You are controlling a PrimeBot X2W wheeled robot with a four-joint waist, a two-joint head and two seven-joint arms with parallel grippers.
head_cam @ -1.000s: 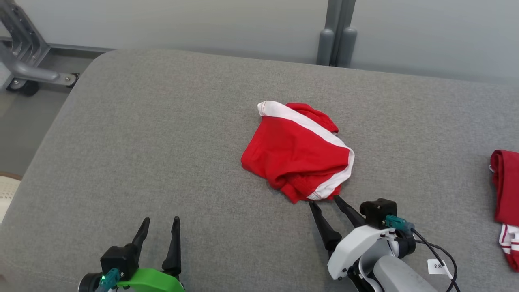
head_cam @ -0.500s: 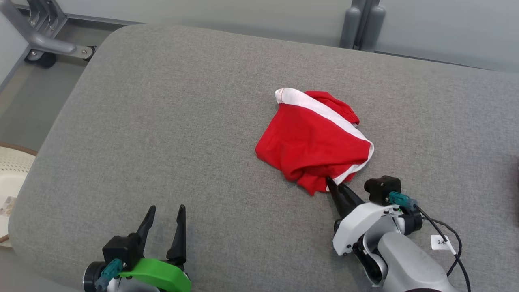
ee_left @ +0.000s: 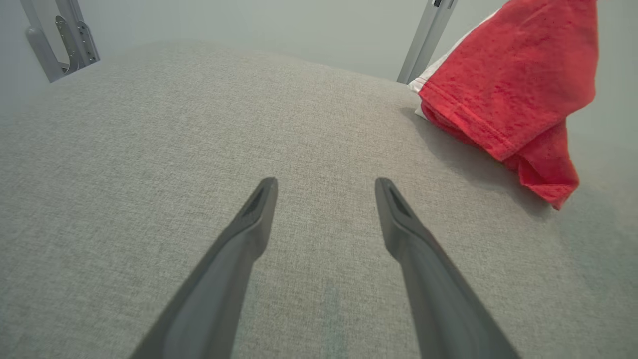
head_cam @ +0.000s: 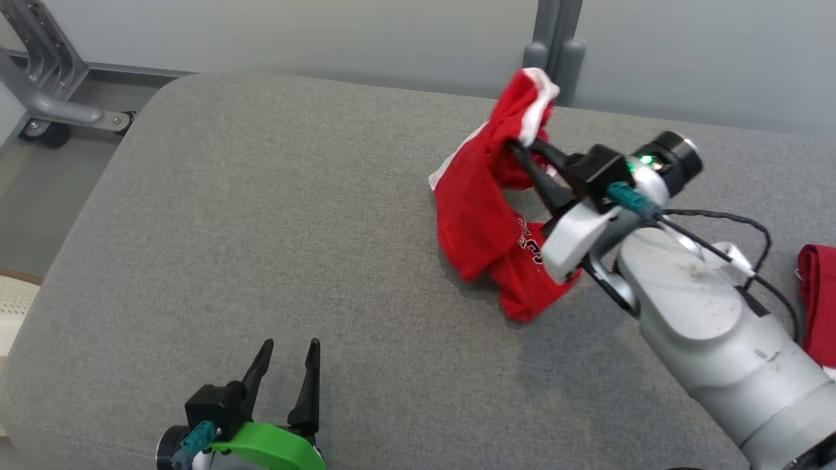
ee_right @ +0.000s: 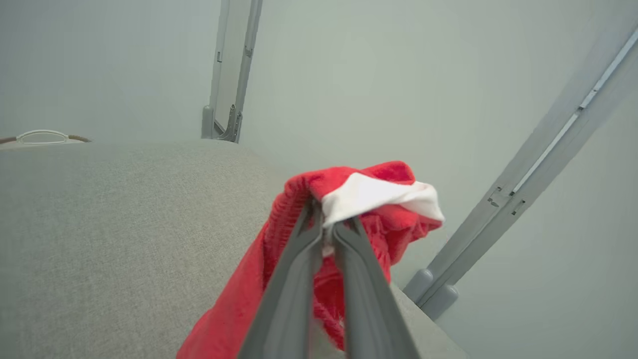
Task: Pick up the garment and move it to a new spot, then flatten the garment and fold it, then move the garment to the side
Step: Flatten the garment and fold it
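Observation:
The garment (head_cam: 480,215) is a red cloth with a white band, hanging in the air over the grey cushioned surface (head_cam: 261,228). My right gripper (head_cam: 516,149) is shut on its upper edge, near the white band, and the rest droops down toward the surface. In the right wrist view the closed fingers pinch the garment (ee_right: 359,199) right at the white trim. My left gripper (head_cam: 287,349) stands open low at the front left, nothing between its fingers. The left wrist view shows the hanging garment (ee_left: 508,89) far to its upper right.
Another red and white cloth (head_cam: 816,300) lies at the right edge of the surface. A grey metal frame (head_cam: 46,98) stands off the back left corner and a grey post (head_cam: 552,39) behind the surface. A pale basket rim (head_cam: 13,300) shows at the left edge.
My right gripper closed on the garment's near edge and lifted it up and back off the surface. The head camera shifted meanwhile. The left gripper stayed open and low.

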